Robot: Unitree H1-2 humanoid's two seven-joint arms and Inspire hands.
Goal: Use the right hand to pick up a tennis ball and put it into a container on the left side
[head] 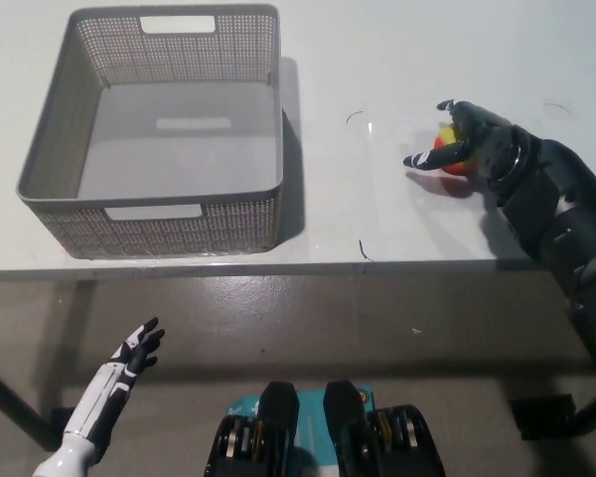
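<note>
A single head-mounted view looks steeply down from above the near edge of a white table [397, 60], which fills the upper half of the picture, its edge running level across the middle. Below that edge the grey floor [377, 328] shows, farther off. The grey basket [50, 149] sits upper left; the right hand [472, 139] reaches in from the right. No second view is given.

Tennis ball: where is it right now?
In the head view, the tennis ball sits on the table's right side, partly covered by the right hand.
</note>
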